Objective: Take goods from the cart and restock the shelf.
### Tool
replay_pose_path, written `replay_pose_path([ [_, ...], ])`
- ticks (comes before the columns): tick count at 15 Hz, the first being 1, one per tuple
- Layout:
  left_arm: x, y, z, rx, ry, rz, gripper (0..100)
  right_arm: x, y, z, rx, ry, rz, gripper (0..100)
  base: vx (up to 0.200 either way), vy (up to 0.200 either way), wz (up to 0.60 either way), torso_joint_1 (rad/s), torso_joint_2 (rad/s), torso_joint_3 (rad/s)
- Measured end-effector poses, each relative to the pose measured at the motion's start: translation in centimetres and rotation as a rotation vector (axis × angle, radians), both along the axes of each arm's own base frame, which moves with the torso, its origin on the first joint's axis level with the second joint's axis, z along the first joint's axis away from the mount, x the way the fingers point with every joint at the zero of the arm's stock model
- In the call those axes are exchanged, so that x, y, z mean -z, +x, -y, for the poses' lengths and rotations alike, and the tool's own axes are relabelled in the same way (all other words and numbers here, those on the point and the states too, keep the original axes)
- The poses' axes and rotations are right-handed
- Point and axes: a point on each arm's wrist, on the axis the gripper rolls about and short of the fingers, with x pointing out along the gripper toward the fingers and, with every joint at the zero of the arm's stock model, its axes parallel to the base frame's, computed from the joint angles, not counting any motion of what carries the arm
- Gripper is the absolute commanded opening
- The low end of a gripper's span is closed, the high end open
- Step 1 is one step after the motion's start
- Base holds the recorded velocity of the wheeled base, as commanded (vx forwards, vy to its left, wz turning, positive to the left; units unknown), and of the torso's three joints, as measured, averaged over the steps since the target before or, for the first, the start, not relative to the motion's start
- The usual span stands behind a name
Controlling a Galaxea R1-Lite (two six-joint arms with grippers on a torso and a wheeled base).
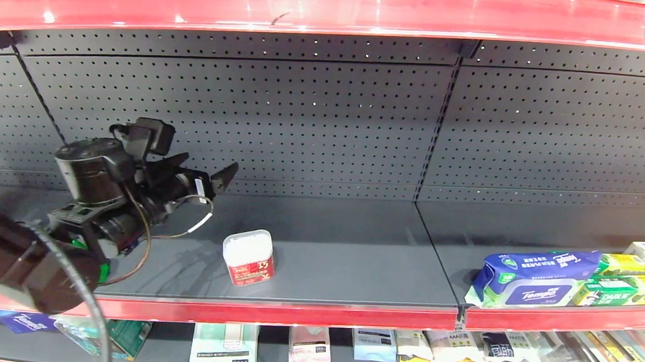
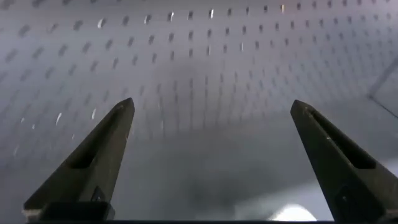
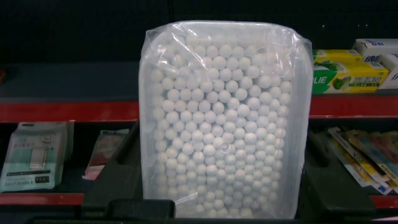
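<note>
A small tub of cotton swabs [image 1: 248, 257], white on top with a red label, stands upright on the grey shelf board [image 1: 346, 248] near its front edge. My left gripper [image 1: 206, 165] hangs open over the board, up and to the left of that tub, with nothing between its fingers. In the left wrist view the same open gripper [image 2: 212, 104] faces the pegboard back wall. A clear box of cotton swabs [image 3: 224, 118] stands between the dark fingers [image 3: 115, 171] of my right gripper [image 3: 224, 186], which is shut on it in front of the shelf.
A blue pack of wipes [image 1: 538, 278] and green and yellow toothpaste boxes [image 1: 620, 285] lie on the right section of the shelf. The upper shelf's red edge [image 1: 309, 6] runs overhead. Packets [image 1: 225, 347] lie on the level below.
</note>
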Motion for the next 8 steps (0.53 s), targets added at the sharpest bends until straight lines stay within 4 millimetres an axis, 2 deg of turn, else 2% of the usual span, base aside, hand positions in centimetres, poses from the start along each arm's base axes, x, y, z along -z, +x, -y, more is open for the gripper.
replay_pose_path([
  [4,-3.2,-9.1,-2.0,0.015,0.006,-0.104,100,0.0,0.0,0.0,0.000,0.000,0.000,0,0.000,0.000,0.00,0.000,0.00,0.000],
  [8,-3.5,-19.4,-4.4,0.021,0.039,-0.200,100,0.0,0.0,0.0,0.000,0.003,0.000,0,0.000,0.000,0.00,0.000,0.00,0.000],
])
